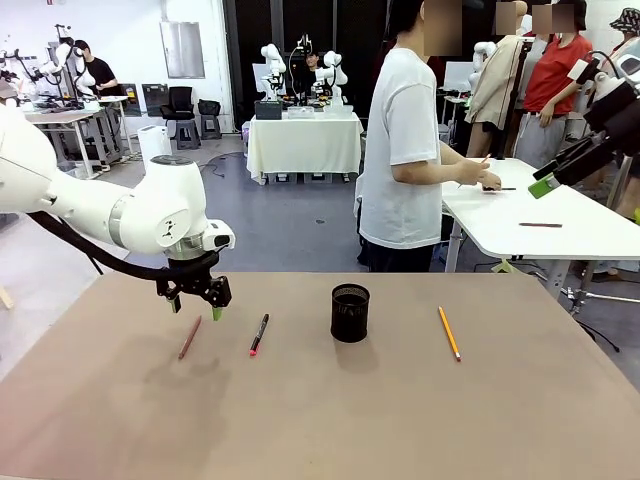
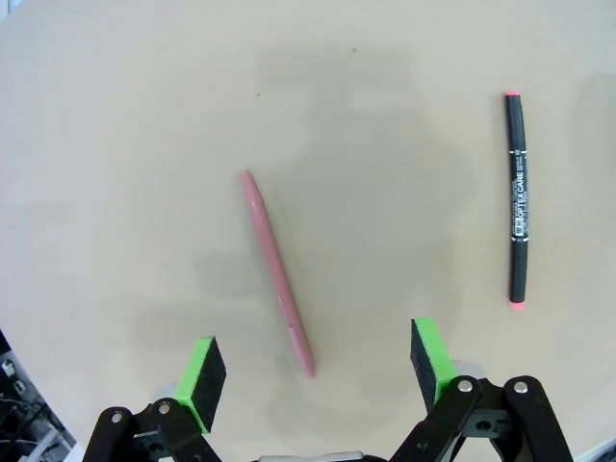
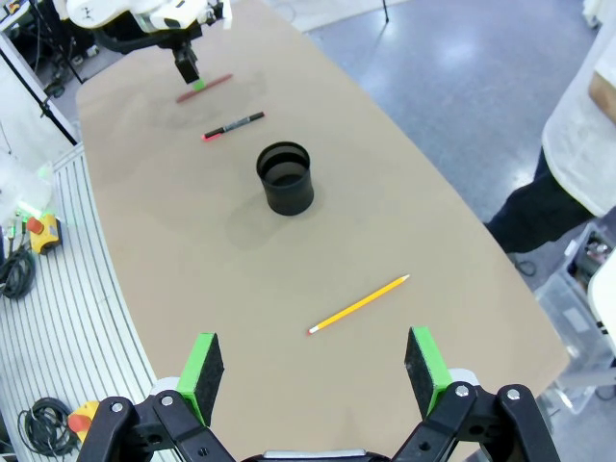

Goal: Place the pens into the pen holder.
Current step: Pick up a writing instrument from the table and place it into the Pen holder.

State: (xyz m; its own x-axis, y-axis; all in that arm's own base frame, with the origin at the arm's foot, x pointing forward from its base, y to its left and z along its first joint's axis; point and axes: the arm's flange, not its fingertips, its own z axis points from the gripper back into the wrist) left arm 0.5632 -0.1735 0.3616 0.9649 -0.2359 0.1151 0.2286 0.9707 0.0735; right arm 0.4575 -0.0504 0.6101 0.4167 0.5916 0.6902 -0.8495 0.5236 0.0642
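The brown table carries everything. My left pincer hangs spread above the reddish-brown pen, which touches neither pad. My right pincer, also spread, is high over the right end. The pen holder stands upright mid-table, with the black pen on its left and the yellow pencil on its right.
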